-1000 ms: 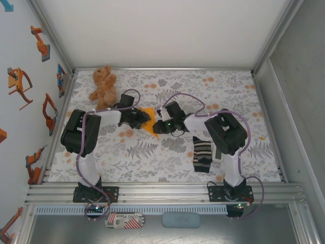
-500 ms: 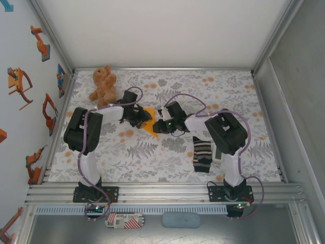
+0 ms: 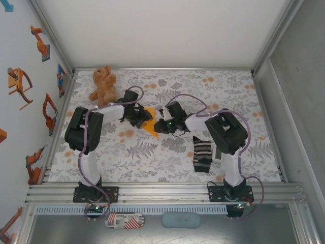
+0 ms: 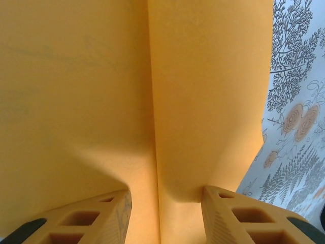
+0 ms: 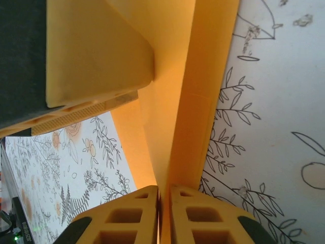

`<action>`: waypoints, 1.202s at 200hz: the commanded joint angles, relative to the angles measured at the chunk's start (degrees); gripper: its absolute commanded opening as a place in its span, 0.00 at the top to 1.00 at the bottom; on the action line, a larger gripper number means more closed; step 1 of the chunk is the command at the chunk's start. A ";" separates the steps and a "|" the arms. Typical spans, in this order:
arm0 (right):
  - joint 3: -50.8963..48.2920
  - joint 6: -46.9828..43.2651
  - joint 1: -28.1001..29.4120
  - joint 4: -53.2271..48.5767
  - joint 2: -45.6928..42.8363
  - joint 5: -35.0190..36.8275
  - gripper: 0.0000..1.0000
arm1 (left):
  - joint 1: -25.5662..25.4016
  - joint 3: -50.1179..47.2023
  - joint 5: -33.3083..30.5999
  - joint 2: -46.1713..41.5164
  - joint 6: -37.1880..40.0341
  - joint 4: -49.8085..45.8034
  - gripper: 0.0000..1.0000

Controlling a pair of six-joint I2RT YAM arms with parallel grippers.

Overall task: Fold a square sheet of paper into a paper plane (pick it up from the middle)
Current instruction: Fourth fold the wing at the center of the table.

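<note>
I have two pincers at work, and both meet at the one piece of orange-yellow paper (image 3: 150,124). It sits a little left of centre in the top view, on the floral table cover (image 3: 238,96). From above the paper shows as a single wedge, its point aimed toward the bottom of the frame.

My right pincer (image 5: 163,189) is closed on it. At the bottom of my right wrist view its two fingers (image 5: 127,218) stand all but together, with the thin folded edge of the paper running up between them. In the upper left of that view, one finger of my left pincer (image 3: 136,115) shows in front of the paper.

My left pincer's jaws stand apart. In the left wrist view its two fingers (image 4: 86,221) sit at the lower corners with a wide gap between them. The paper covers most of that frame, and one straight crease runs from the top edge down into the gap. The sheet bends down onto the lower-right finger, but it is not pinched.

One teddy bear (image 3: 103,84) sits at the upper left of the cover, near my left pincer but apart from it. One striped sock (image 3: 202,154) lies lower right of centre, well apart from the paper.
</note>
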 commanded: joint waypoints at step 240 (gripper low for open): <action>0.43 1.57 -0.87 -6.50 4.74 0.03 0.96 | 3.86 -12.47 15.53 -5.45 0.17 28.56 0.89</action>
